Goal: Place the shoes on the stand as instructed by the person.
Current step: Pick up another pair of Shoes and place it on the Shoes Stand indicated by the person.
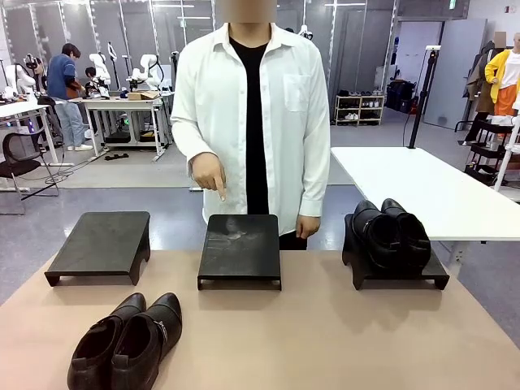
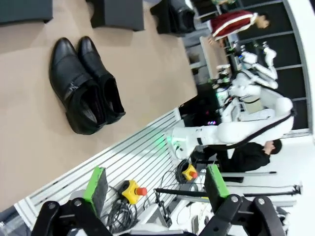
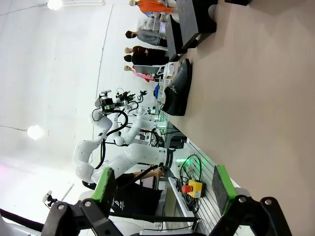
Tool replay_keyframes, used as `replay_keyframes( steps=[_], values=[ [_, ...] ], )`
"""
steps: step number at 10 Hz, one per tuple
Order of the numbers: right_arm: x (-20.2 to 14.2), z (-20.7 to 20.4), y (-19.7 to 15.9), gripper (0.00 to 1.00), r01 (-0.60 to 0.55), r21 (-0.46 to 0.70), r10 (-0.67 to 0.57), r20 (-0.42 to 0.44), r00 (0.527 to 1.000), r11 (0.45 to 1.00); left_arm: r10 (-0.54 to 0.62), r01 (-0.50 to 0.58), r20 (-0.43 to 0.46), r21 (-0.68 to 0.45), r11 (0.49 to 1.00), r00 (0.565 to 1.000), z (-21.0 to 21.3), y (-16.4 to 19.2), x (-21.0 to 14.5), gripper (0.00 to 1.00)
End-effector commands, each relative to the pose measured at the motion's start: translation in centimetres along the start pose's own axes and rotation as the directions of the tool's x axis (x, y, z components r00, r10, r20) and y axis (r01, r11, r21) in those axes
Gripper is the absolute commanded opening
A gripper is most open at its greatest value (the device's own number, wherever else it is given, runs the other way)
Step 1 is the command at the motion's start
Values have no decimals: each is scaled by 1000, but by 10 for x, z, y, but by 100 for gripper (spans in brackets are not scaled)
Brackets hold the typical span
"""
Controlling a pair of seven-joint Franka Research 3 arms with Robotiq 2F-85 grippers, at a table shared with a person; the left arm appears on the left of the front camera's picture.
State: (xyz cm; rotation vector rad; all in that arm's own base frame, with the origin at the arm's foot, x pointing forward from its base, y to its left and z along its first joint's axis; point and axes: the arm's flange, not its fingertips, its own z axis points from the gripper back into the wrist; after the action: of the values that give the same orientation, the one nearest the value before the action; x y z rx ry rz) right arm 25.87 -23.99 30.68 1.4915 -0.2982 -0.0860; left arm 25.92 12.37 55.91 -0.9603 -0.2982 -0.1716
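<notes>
Because the loose pair of shoes (image 1: pixel 126 343) lies on the near left of the counter (image 1: pixel 325 341), side by side and touching, toes toward the stands and ankle openings toward the robot, the openings look like the easiest place to take hold. The person (image 1: pixel 252 122) stands at the far side with an index finger (image 1: pixel 221 193) aimed down at the middle stand (image 1: pixel 240 248), which is bare. That is most likely where this pair belongs. The second pair (image 1: pixel 390 234) already sits on the right stand (image 1: pixel 431 276), and the left stand (image 1: pixel 101 244) is also bare. The left hand (image 2: pixel 156 189) hangs off the counter's near edge with its fingers spread fully apart and nothing between them. The pair (image 2: pixel 86 83) lies ahead of it, well apart. The right hand (image 3: pixel 163 189) is likewise wide open and carries nothing, and it is farther from the shoes. The left hand therefore seems the better one for the reach. The glossy leather will probably be slippery, so a pinch on an ankle collar should hold better than one across the rounded toe. The pair looks about as wide as the stand, so each shoe needs to be set down square and close to its mate. The approach should stay clear of the person's finger.
</notes>
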Motion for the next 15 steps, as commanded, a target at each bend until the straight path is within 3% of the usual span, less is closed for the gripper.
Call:
replay_keyframes(
  steps=[1, 6, 9, 15],
  values=[
    [-2, -3, 2, 100, -10, -10, 10, 6, 1000, 1000, 44, -39, -58, 78, 996, 997, -42, -18, 17, 100],
    [-2, -3, 2, 100, -10, -10, 10, 6, 1000, 1000, 60, -23, -110, 312, 950, 992, -163, -52, 43, 100],
    [-2, -3, 2, 100, -10, -10, 10, 6, 1000, 1000, 47, -17, -58, 438, 899, 997, -209, -44, 36, 100],
    [-2, -3, 2, 100, -10, -10, 10, 6, 1000, 1000, 54, 28, -135, 539, 842, 989, -277, -15, 5, 100]
  ],
)
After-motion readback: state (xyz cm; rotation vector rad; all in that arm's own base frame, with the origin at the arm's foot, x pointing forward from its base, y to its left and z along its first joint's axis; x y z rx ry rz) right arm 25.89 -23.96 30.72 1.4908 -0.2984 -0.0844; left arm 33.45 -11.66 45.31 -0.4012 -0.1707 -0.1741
